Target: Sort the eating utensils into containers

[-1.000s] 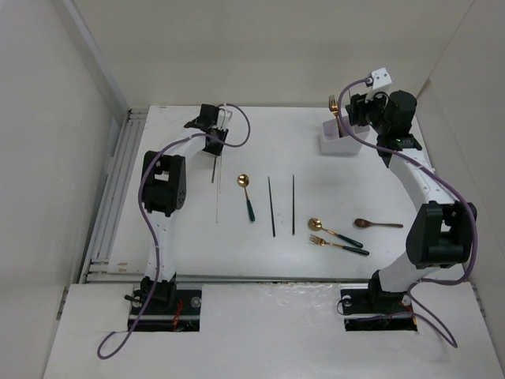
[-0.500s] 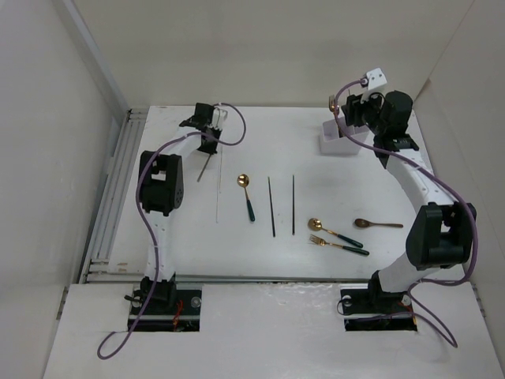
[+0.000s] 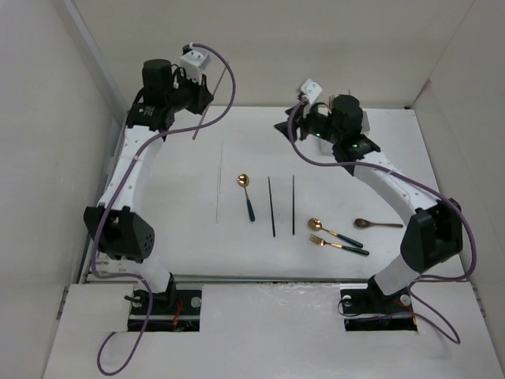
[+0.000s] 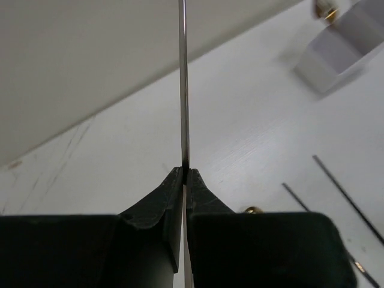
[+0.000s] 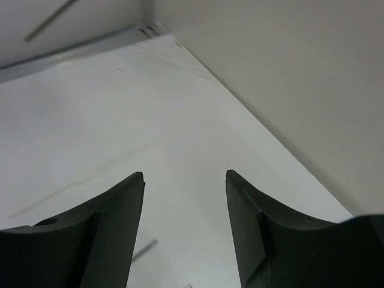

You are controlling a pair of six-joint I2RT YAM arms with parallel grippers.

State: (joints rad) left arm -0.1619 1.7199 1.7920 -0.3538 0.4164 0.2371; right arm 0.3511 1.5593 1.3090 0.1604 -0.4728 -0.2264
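Nearest us, the gold fork with a dark green handle [image 3: 339, 245] and the brown spoon [image 3: 379, 223] lie untouched. Farther back, our left gripper [image 4: 185, 174] has lifted off the table, its fingers pinching a thin silver chopstick [image 4: 183, 90]. The right gripper [image 5: 185, 177], spread and empty, has swung away from the white plastic three-compartment holder [image 4: 339, 51], probably to take the chopstick from the left gripper.

One silver chopstick [image 3: 202, 118] hangs tilted above the table's far left, while a second silver chopstick [image 3: 218, 183], a green-handled gold spoon [image 3: 246, 196], two parallel dark chopsticks [image 3: 271, 205], another gold spoon [image 3: 334, 231], a gold fork [image 3: 338, 245] and a brown spoon [image 3: 379, 223] lie flat, and the white holder [image 4: 345, 51] stands upright apart from them.
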